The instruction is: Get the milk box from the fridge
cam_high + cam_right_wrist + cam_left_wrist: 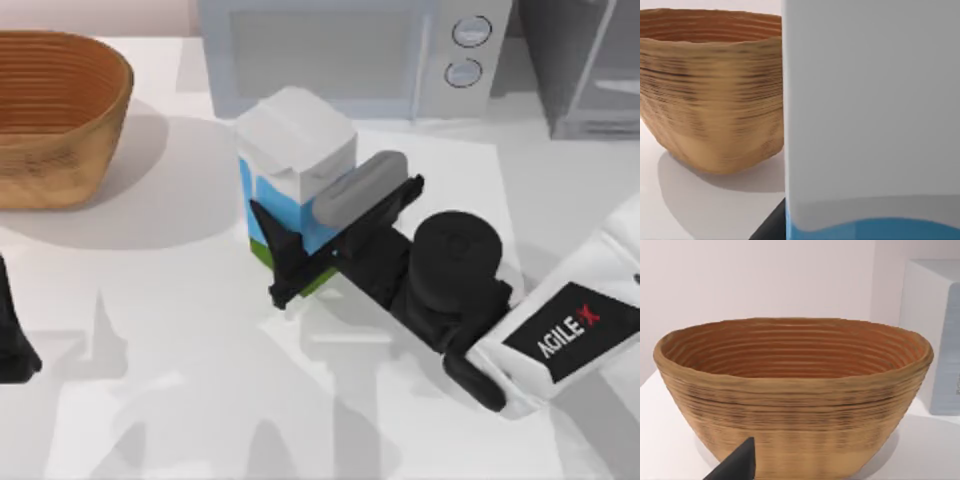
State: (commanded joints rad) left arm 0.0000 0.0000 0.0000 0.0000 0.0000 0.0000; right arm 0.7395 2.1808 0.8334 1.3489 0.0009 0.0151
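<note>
Milk box [295, 170] held on the table [180, 330] in front of the microwave [340, 50], out of the fridge [590, 70].

It is clasped low on its sides between the fingers of the right gripper [335, 240], closed onto the carton. A slip or tilt may be expected if the tall carton is swung fast, or a knock against the basket [55, 110] nearby. The left gripper [15, 350] is parked at the table's left edge; its opening cannot be told.

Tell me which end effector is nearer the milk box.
Right. The right end effector straddles the milk box, one finger on either side. The left end effector sits parked at the table's left edge.
</note>
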